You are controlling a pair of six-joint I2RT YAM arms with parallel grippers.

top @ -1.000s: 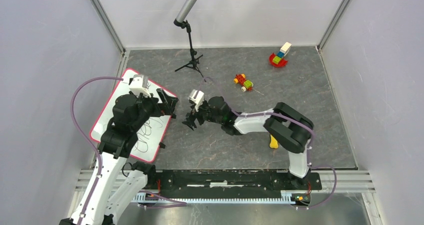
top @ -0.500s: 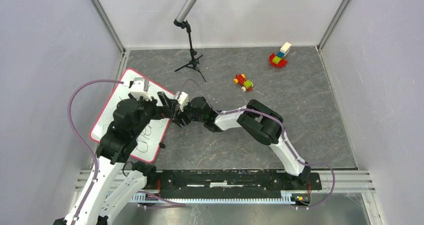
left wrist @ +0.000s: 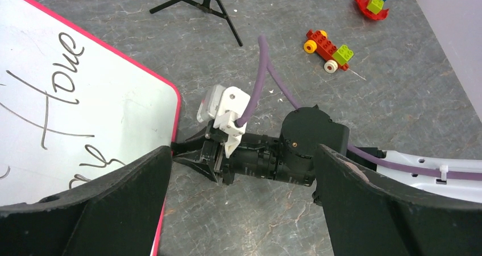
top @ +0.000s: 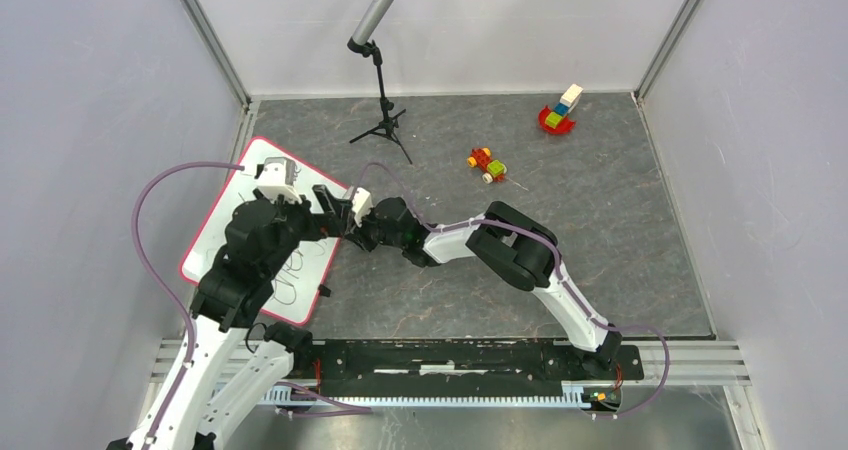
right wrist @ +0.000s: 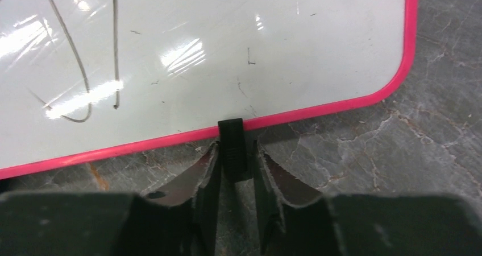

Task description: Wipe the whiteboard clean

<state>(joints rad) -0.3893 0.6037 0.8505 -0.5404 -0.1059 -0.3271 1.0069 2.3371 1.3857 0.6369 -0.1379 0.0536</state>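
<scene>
The whiteboard (top: 212,240) lies at the left of the table, white with a pink rim and black handwriting (left wrist: 54,91). In the right wrist view its rim (right wrist: 318,109) runs across, and a small black edge clip (right wrist: 232,139) sticks out from it. My right gripper (right wrist: 234,148) reaches left across the table to the board's right edge (top: 350,232), and its two fingers press in on that clip from both sides. My left gripper (left wrist: 241,153) hangs wide open above the same edge, holding nothing, with the right gripper's head (left wrist: 227,148) showing between its fingers.
A black tripod stand (top: 380,120) with a grey tube stands at the back. A small brick toy car (top: 486,164) and a red brick boat (top: 558,115) lie at the back right. Grey walls close in both sides.
My right arm has stretched left from the table's middle to the whiteboard's right edge, and its jaws have closed from wide apart onto the clip. The left gripper stays open above.
</scene>
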